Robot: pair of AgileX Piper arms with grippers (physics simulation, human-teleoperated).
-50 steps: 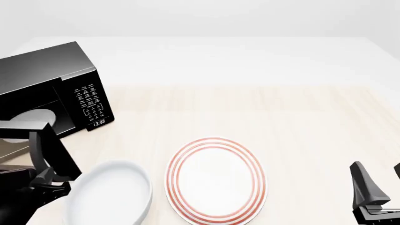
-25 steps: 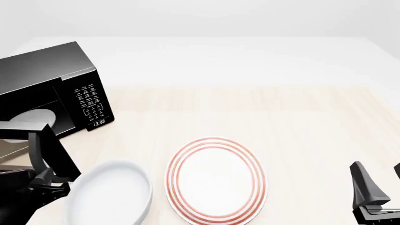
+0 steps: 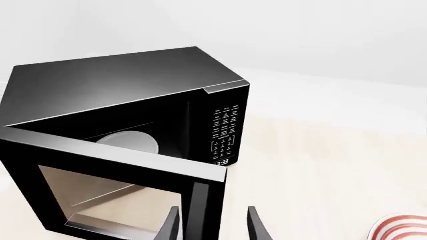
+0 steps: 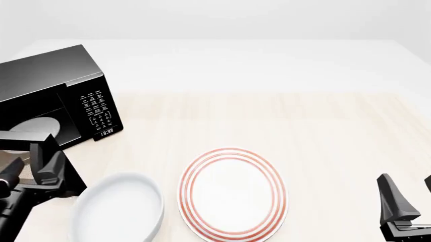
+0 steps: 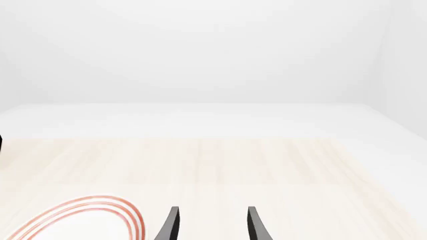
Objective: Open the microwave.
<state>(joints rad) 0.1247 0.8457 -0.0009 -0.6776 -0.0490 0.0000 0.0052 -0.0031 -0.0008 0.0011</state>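
Note:
The microwave (image 4: pixel 47 75) (image 3: pixel 120 80) is a glossy black box at the table's far left, with its keypad (image 4: pixel 98 108) facing right. Its windowed door (image 3: pixel 113 160) (image 4: pixel 27 136) stands swung open toward me, and the white turntable (image 3: pixel 130 142) shows inside. My left gripper (image 4: pixel 57 176) (image 3: pixel 212 225) is open. Its fingers (image 3: pixel 170 227) straddle the door's free edge, and a gap shows beside the other finger. My right gripper (image 4: pixel 409 189) (image 5: pixel 212 225) hangs open and empty at the near right, far from the microwave.
A red-ringed plate (image 4: pixel 232 191) (image 5: pixel 87 220) lies near the front middle. A white bowl (image 4: pixel 118 212) sits to its left, close to my left gripper and the open door.
My left arm has shifted: the wrist has come up and leftward beside the door's free edge. The door stays open at about the same angle. The right arm is still.

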